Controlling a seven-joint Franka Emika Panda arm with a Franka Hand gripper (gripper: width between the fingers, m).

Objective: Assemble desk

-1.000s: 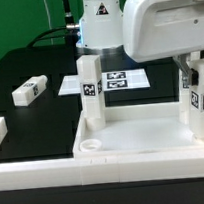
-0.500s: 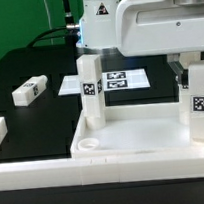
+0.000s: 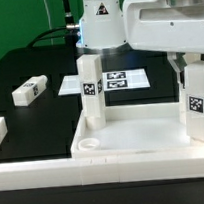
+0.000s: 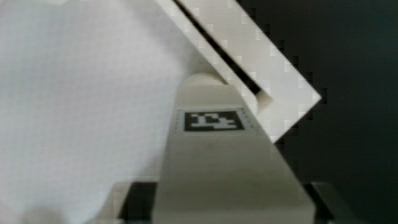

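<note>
Nearest the camera, a long white rail [image 3: 106,172] lies below and in front of the tool [image 3: 192,62]. Behind it the desk top [image 3: 143,136] rests on the black tabletop [image 3: 31,121], its round socket [image 3: 89,146] low and toward the exterior view's left of the tool. The tool's jaws are part closed, clamped on the upper end of the held leg [image 3: 199,107]. This leg is upright, its lower end behind the tray's rim directly beneath the tool, and its tag [image 4: 214,122] shows in the wrist view. A second leg [image 3: 90,89] stands to the exterior view's left of the tool. Beyond lie the marker board [image 3: 113,81] and, further left, a loose leg [image 3: 29,91].
</note>
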